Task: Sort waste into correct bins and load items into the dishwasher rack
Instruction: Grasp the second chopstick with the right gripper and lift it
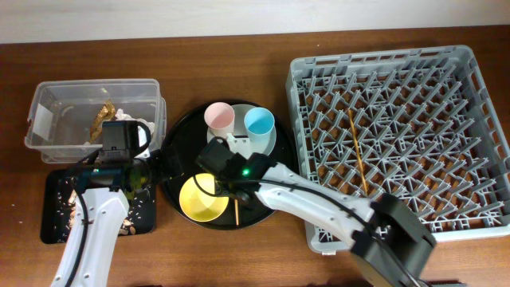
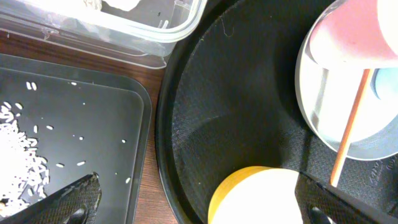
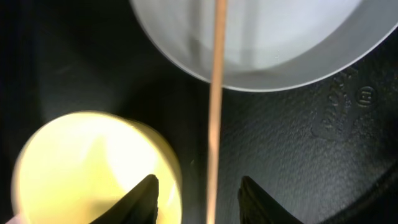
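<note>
Two cups: a pink cup [image 1: 219, 118], a blue cup [image 1: 259, 122]. One bowl [image 1: 202, 197], one plate [image 1: 268, 144], two chopsticks [image 1: 357, 151] [image 1: 237, 210]. One rack [image 1: 430, 104], one round tray [image 1: 179, 139], one tub [image 1: 56, 100], one flat tray [image 1: 52, 225].

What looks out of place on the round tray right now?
One chopstick lies loose on the round black tray, slanting across the plate rim beside the yellow bowl, while the other chopstick already lies in the rack. The right gripper straddles it, open.

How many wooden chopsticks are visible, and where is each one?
2. One chopstick lies in the dishwasher rack. The other chopstick lies on the round black tray, between the open jaws of the right gripper.
</note>
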`<action>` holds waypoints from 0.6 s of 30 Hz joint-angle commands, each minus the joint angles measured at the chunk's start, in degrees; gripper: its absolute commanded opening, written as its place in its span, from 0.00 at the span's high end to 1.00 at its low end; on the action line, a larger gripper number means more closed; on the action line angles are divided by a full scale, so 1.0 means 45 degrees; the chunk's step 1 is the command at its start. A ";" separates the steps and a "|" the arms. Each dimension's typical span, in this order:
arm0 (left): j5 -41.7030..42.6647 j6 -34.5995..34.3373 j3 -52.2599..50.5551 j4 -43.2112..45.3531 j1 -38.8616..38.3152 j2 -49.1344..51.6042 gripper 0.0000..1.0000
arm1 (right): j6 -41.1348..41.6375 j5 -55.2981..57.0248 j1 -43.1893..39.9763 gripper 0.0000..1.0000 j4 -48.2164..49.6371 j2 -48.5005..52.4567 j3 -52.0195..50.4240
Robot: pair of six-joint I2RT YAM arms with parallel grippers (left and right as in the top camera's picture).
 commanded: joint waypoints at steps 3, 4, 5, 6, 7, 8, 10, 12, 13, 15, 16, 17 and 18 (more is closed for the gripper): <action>0.0131 0.0010 0.0180 0.0024 0.0053 -0.0005 0.01 | 0.0520 0.1146 -0.0024 0.57 0.0471 0.1200 -0.0058; 0.0131 0.0010 0.0180 0.0024 0.0053 -0.0005 0.01 | 0.0525 0.1151 -0.0029 0.57 0.0578 0.1370 -0.0058; 0.0131 0.0010 0.0180 0.0024 0.0053 -0.0005 0.01 | 0.0520 0.1151 -0.0029 0.57 0.0661 0.1428 -0.0058; 0.0131 0.0010 0.0180 0.0024 0.0053 -0.0005 0.01 | 0.0520 0.1151 -0.0029 0.57 0.0743 0.1520 -0.0058; 0.0131 0.0010 0.0180 0.0024 0.0053 -0.0005 0.01 | 0.0520 0.1141 -0.0024 0.60 0.0850 0.1574 -0.0058; 0.0131 0.0010 0.0180 0.0024 0.0053 -0.0005 0.01 | 0.0520 0.1151 -0.0029 0.64 0.0899 0.1651 -0.0058; 0.0131 0.0010 0.0180 0.0019 0.0053 -0.0005 0.01 | 0.0520 0.1151 -0.0029 0.70 0.0947 0.1783 -0.0058; 0.0131 0.0010 0.0180 0.0024 0.0053 -0.0005 0.01 | 0.0515 0.1146 -0.0024 0.75 0.0933 0.1914 -0.0058; 0.0131 0.0010 0.0180 0.0024 0.0053 -0.0005 0.01 | 0.0515 0.1146 -0.0029 0.76 0.0933 0.1972 -0.0058; 0.0131 0.0010 0.0180 0.0024 0.0053 -0.0005 0.01 | 0.0520 0.1146 -0.0029 0.79 0.0874 0.2001 -0.0058; 0.0131 0.0010 0.0180 0.0024 0.0053 -0.0005 0.01 | 0.0520 0.1146 -0.0024 0.80 0.0845 0.2001 -0.0058; 0.0131 0.0010 0.0180 0.0024 0.0053 -0.0005 0.01 | 0.0520 0.1146 -0.0029 0.81 0.0840 0.2001 -0.0058; 0.0131 0.0010 0.0180 0.0024 0.0053 -0.0005 0.01 | 0.0515 0.1151 -0.0029 0.82 0.0831 0.2001 -0.0058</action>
